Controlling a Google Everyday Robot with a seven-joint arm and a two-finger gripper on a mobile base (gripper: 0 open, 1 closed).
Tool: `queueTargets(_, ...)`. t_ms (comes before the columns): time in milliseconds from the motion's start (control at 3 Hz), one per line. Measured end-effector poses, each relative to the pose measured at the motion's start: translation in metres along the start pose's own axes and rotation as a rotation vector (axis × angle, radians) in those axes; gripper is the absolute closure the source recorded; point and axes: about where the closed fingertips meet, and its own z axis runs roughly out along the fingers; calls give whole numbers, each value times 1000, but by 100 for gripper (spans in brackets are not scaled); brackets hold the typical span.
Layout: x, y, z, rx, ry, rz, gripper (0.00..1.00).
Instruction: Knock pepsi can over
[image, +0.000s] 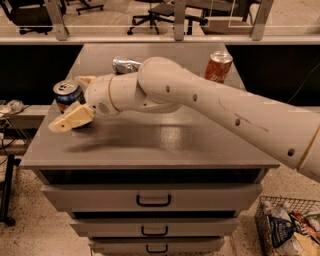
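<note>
The pepsi can (67, 93), dark blue with a silver top, stands upright near the left edge of the grey cabinet top (150, 140). My gripper (69, 102) reaches in from the right, at the can. Its fingers are spread. The near beige finger (70, 119) crosses in front of the can's lower part, and the far finger (85, 79) shows just behind and to the right of the can. The can sits in the gap between them. I cannot tell whether a finger touches it.
An orange-red can (218, 65) stands at the back right. A crushed silver can (125, 65) lies at the back middle. Drawers (152, 200) are below the top. A wire basket (287, 227) of clutter sits on the floor at the right. Office chairs stand behind a railing.
</note>
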Motion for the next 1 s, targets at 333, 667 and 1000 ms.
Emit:
queueTargets(333, 10, 1, 5, -8, 8, 19, 40)
queueTargets(667, 14, 1, -14, 2, 35, 36, 64)
queueTargets(1000, 5, -9, -55, 23, 101, 10, 86)
